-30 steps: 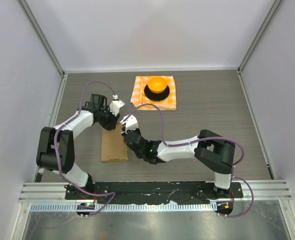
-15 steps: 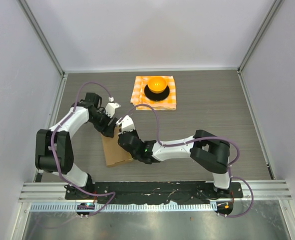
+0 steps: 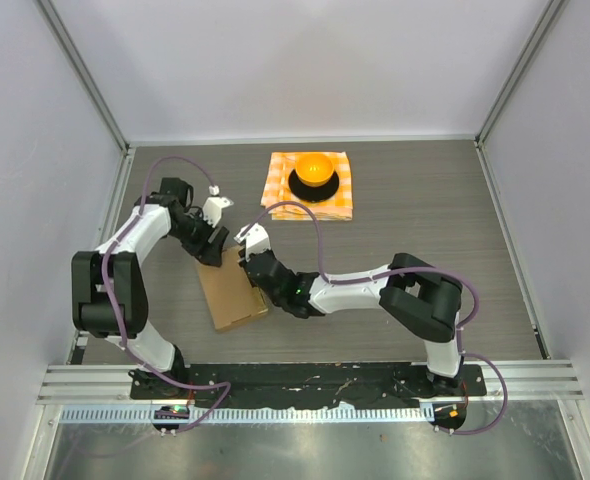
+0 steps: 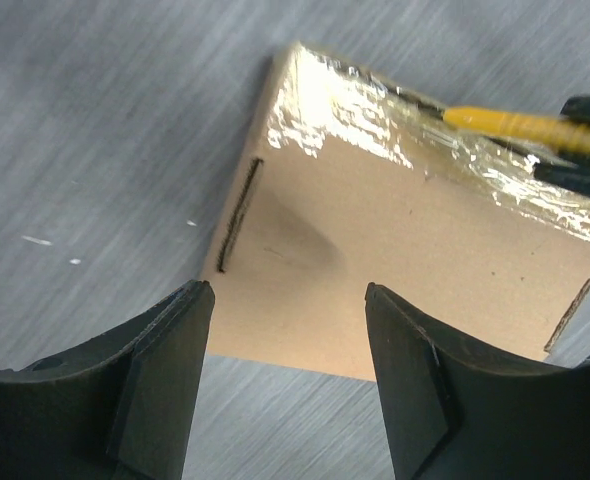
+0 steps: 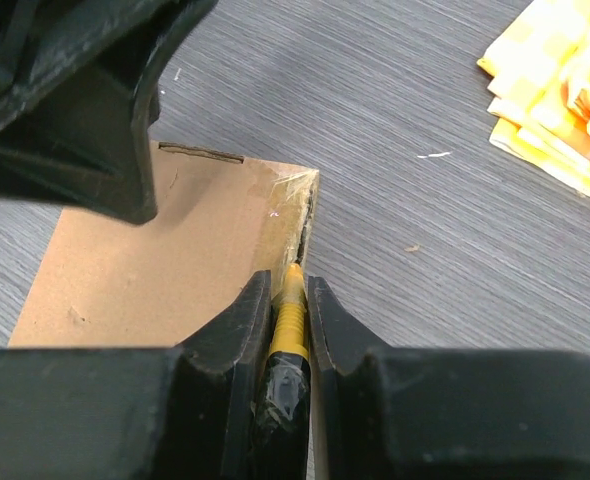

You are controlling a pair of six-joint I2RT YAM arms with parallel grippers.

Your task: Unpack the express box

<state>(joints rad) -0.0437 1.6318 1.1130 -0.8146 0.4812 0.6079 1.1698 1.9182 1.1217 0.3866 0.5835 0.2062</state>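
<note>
Apparently yellow tool [image 5: 289, 318] touches express box [image 3: 225, 300].

The express box [image 3: 230, 297] is plain light-brown cardboard, with glossy clear tape [image 4: 375, 110] along one edge. The tool [image 5: 289, 322] is yellow. The cloth [image 3: 279, 191] is orange-and-white checked, under a black base [image 3: 315, 186] with an orange dome [image 3: 315, 164]. The surface [image 3: 425, 215] is grey with a streaked wood grain.

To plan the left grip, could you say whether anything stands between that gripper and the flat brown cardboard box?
Nothing visible: the left gripper hangs open above the bare top of the flat brown cardboard box.
</note>
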